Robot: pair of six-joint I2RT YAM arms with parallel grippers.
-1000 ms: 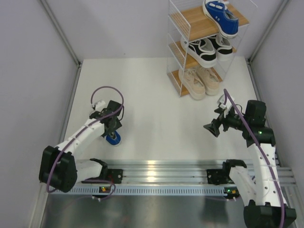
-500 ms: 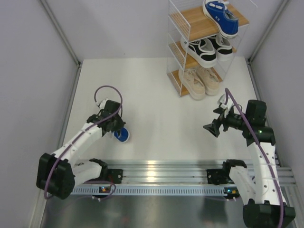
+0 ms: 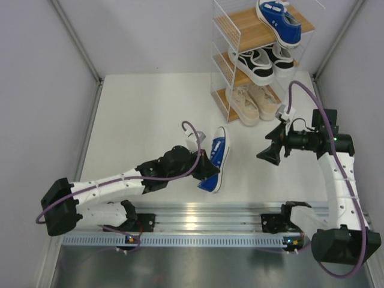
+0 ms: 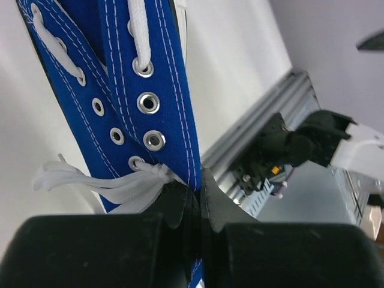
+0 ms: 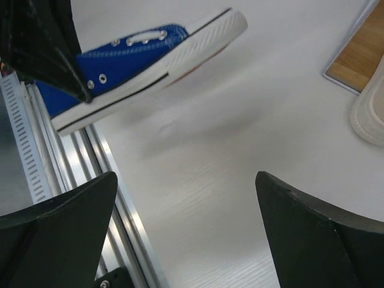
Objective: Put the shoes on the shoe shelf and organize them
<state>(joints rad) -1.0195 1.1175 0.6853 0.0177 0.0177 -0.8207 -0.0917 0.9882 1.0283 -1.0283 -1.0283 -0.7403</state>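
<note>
Left gripper [image 3: 203,167] clamps the last blue sneaker [image 3: 216,159] by its collar above the table's [image 3: 156,108] near edge, sole free for setting (likely) beside its mate [image 3: 281,21] on the far-right-corner shoe shelf [image 3: 237,27]; right gripper [image 3: 268,157] waits, spread wide.

A blue sneaker [image 3: 217,153] in the left claw [image 3: 207,164] (toe toward the shoe shelf [image 3: 240,24]), right claw [image 3: 267,157] wide open nearby.
</note>
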